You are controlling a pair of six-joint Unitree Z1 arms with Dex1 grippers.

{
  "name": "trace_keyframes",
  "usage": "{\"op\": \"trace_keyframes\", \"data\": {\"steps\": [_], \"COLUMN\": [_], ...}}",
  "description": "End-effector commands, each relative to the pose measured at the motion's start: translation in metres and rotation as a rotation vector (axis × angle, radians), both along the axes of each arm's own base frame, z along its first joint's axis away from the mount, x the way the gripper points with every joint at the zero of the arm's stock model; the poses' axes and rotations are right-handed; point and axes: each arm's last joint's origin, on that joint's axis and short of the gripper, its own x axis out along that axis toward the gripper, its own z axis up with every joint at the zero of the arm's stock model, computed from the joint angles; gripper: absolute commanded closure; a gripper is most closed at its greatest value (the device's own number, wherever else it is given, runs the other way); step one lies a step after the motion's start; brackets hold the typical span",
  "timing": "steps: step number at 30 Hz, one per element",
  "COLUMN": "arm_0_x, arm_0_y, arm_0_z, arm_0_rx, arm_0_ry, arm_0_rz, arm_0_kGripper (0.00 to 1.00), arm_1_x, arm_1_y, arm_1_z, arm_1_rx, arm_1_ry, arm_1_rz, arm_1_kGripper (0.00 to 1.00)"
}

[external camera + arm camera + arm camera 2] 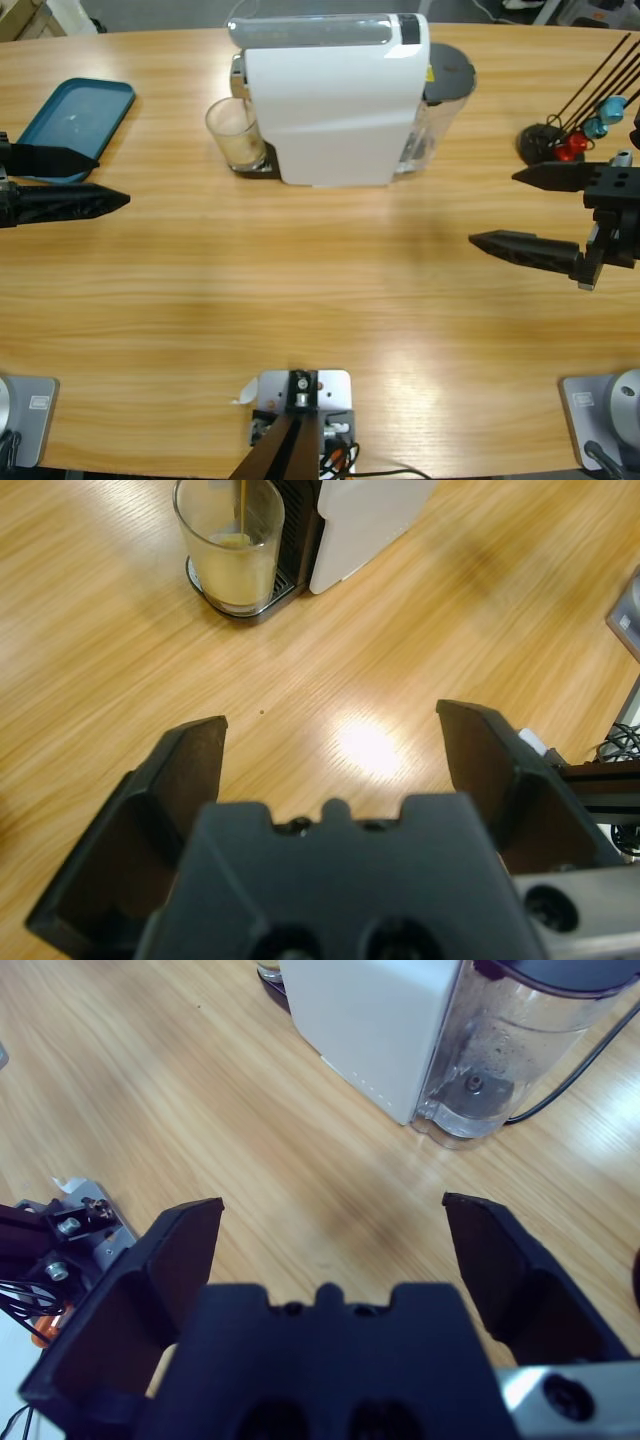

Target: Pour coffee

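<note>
Coffee streams into the glass (pixel 229 542) under the machine (pixel 335 98), ahead of the left hand (pixel 330 750); glass partly filled. Both hands released and empty, right hand (pixel 335 1235) well apart.

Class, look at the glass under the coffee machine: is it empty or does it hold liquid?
Partly filled. The glass holds pale liquid, and a thin stream falls into it.

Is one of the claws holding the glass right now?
No, the glass stands alone on the coffee machine's drip tray, with both claws open and well away.
</note>
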Motion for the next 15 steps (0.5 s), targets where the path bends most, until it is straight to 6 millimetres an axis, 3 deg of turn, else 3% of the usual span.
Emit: {"op": "trace_keyframes", "data": {"steps": [1,15], "arm_0_x": [-0.0013,0.003], "arm_0_y": [-0.0005,-0.003], "arm_0_z": [-0.0149,-0.0135], "arm_0_rx": [0.027,0.025], "arm_0_ry": [0.045,0.046], "arm_0_rz": [0.009,0.013], "arm_0_kGripper": [0.087,0.087], "arm_1_x": [-0.001,0.0], "arm_1_y": [0.0006,0.0014], "arm_1_z": [-0.0134,-0.0144], "arm_1_rx": [-0.034,-0.039], "arm_1_ry": [0.047,0.052], "arm_1_rz": [-0.004,-0.004], "arm_1_kGripper": [0.0,0.0]}}
